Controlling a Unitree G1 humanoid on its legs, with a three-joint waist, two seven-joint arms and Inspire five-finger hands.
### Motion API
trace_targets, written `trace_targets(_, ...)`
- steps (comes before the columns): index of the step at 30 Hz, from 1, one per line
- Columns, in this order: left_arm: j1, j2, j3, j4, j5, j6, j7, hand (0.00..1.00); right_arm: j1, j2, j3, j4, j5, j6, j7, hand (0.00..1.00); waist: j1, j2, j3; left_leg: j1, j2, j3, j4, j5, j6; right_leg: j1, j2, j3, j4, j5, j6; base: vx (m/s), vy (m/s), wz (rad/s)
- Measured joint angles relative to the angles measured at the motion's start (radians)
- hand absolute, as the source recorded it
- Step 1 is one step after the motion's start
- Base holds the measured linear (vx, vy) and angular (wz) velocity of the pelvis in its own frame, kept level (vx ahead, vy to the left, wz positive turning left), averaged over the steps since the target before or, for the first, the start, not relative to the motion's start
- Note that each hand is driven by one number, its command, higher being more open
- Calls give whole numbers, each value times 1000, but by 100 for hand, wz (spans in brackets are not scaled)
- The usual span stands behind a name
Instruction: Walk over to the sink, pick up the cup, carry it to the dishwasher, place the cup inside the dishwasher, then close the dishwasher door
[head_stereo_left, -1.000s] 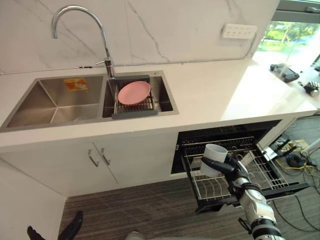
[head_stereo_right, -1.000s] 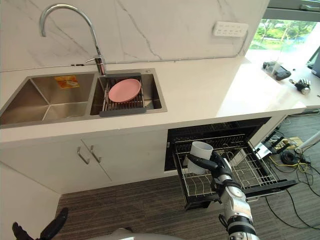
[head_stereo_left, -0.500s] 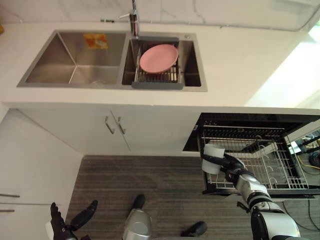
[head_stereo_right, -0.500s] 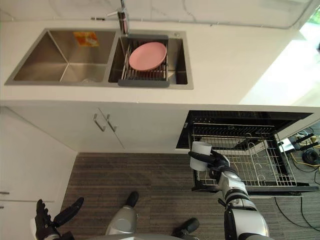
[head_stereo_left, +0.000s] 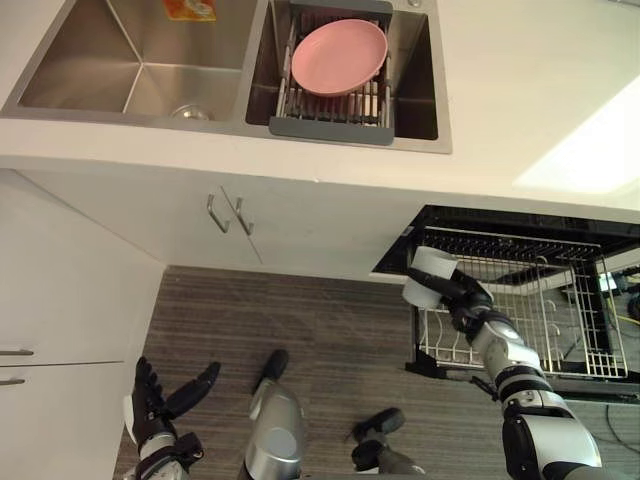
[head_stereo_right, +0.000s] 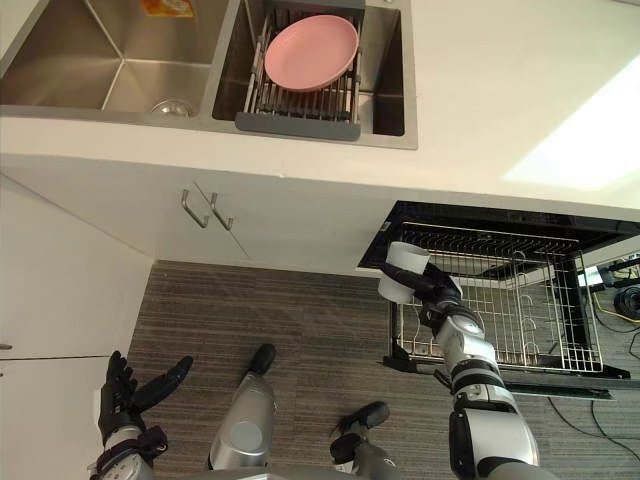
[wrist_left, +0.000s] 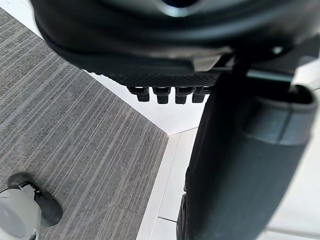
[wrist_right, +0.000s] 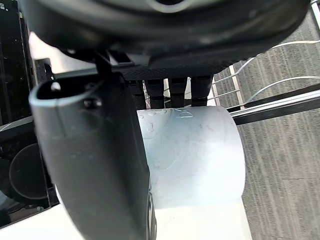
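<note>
The right hand (head_stereo_left: 464, 301) reaches in from the lower right of the frame and grips the white cup (head_stereo_left: 428, 277). Its dark fingers wrap one side of the cup and the thumb crosses the other. In the right wrist view the thumb (wrist_right: 95, 150) lies along the cup's pale wall and the fingers (wrist_right: 170, 90) curl over its far side. The cup is tilted, with its open mouth turned up and toward the upper right of the frame. It sits at the left edge of the pulled-out wire rack (head_stereo_left: 530, 325) of the dishwasher (head_stereo_left: 520, 225), right of centre. It seems to hang just above the rack's edge, though the head views do not show clearly whether it touches the wires.

The left hand (head_stereo_left: 152, 408) is low in the lower left corner over the grey striped floor (head_stereo_left: 300, 320), fingers spread and holding nothing.

Along the top, the steel sink (head_stereo_left: 100, 75) is set into the white countertop (head_stereo_left: 540, 110). A pink plate (head_stereo_left: 338, 57) lies on a dish rack (head_stereo_left: 330, 126) in its right basin.
</note>
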Motion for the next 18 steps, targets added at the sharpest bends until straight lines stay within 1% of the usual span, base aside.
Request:
trace_targets(4, 0, -2, -8, 4, 0, 0, -7, 100, -25, -16, -19, -4, 38, -14, 3, 0, 3, 1, 0, 1, -6, 10, 5, -1, -1, 5, -9, 0, 0, 1, 3, 15, 33, 2)
trace_targets(7, 0, -2, -8, 20, 1, -1, -15, 100, -32, -21, -51, -5, 39, -28, 8, 0, 1, 5, 3, 13, -6, 20, 15, -14, 6, 22, -12, 2, 0, 0, 5, -11, 20, -1)
trace_targets(8, 3, -3, -7, 39, 2, 0, -16, 100, -31, -32, -52, -5, 39, -32, 9, 0, -3, 11, 3, 18, 10, 70, 23, -25, 21, 35, -10, 5, 0, -3, 8, -36, 22, -2)
trace_targets(10, 10, -10, -7, 45, 2, 0, -17, 100, -30, -50, -53, -5, 39, -32, 9, 0, -7, 15, 4, 24, 29, 121, 26, -24, 23, 43, -8, 5, 0, -5, 12, -19, 4, -1)
trace_targets(11, 16, -14, -7, 45, 2, 0, -18, 100, -27, -65, -57, -4, 38, -32, 9, 0, -8, 15, 5, 32, 25, 125, 25, -20, 25, 45, -11, 9, 0, -3, 15, 10, 30, -5)
trace_targets(12, 19, -15, -6, 46, 2, 0, -18, 100, -23, -76, -57, -3, 37, -31, 10, 0, -8, 15, 5, 39, 24, 129, 23, -14, 18, 48, -13, 12, 0, -2, 17, 25, 37, -6)
trace_targets(14, 20, -15, -4, 49, 2, 0, -19, 100, -20, -83, -60, -3, 36, -31, 7, 0, -9, 15, 4, 44, 24, 133, 20, -13, 17, 48, -14, 16, 0, -3, 19, 35, 21, -6)
trace_targets(17, 20, -17, -5, 79, 5, -2, -23, 100, -20, -100, -64, 0, 14, -29, -2, 0, -20, 19, 2, 58, 20, 141, 14, -9, 12, 51, -18, 25, 0, -2, 19, 35, 13, -5)
trace_targets(18, 20, -19, -5, 91, 7, -2, -24, 100, -20, -99, -80, 2, -18, -25, -4, 0, -26, 19, 2, 69, 15, 141, 4, -5, 9, 56, -24, 25, 0, -1, 20, 0, 0, 0)
